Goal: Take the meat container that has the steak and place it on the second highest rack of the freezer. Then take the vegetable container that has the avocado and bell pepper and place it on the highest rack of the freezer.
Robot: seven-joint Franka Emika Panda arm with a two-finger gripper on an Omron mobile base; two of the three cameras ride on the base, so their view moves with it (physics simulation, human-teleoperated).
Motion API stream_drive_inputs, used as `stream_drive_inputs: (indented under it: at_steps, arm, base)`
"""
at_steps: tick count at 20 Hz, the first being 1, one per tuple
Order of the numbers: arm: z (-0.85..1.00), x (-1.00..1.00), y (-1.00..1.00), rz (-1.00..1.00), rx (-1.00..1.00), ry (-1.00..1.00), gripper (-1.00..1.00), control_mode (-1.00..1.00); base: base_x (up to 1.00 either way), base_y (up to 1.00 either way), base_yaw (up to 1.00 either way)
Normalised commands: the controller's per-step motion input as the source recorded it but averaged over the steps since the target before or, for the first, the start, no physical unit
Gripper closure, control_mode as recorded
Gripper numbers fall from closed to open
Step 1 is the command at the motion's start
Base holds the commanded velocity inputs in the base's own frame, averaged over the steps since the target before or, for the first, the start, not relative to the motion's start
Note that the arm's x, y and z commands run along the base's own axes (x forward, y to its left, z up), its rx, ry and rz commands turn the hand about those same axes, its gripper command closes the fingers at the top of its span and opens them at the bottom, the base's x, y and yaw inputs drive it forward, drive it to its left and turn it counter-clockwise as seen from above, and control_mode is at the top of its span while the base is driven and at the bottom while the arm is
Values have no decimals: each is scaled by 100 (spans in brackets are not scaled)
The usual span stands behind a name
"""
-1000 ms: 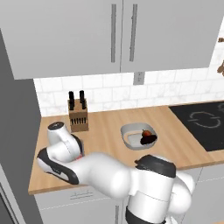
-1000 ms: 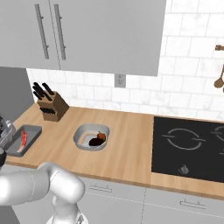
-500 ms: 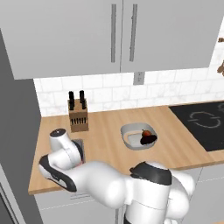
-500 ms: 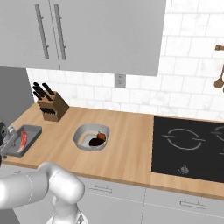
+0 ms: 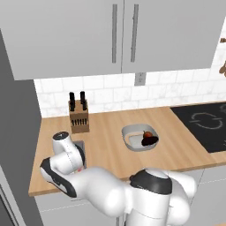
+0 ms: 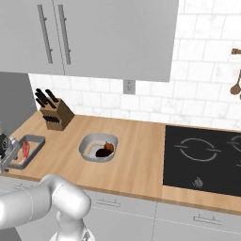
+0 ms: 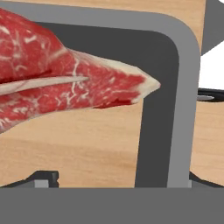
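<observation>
The gripper (image 7: 113, 181) hangs low with jaws spread wide astride the meat container (image 7: 183, 87) rim beside the steak (image 7: 65, 83), apparently to pinch that wall

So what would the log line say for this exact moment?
phase: reaching for meat container | gripper: open, low over tray rim | steak: in tray | vegetable container: on counter, untouched

Arm folded low left — fingers (image 7: 48, 177) spread wide, pointing down.
</observation>
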Motion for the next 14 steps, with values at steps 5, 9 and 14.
stream_drive_inputs:
  at_steps: [5, 9, 14]
  arm:
    - [-26, 0, 0, 0, 0, 0, 100, -100]
    - [-10, 0, 0, 0, 0, 0, 100, -100]
    - [0, 0, 0, 0, 0, 0, 100, -100]
  base:
    - [0, 0, 0]
    - [0, 0, 0]
    - [0, 0, 0]
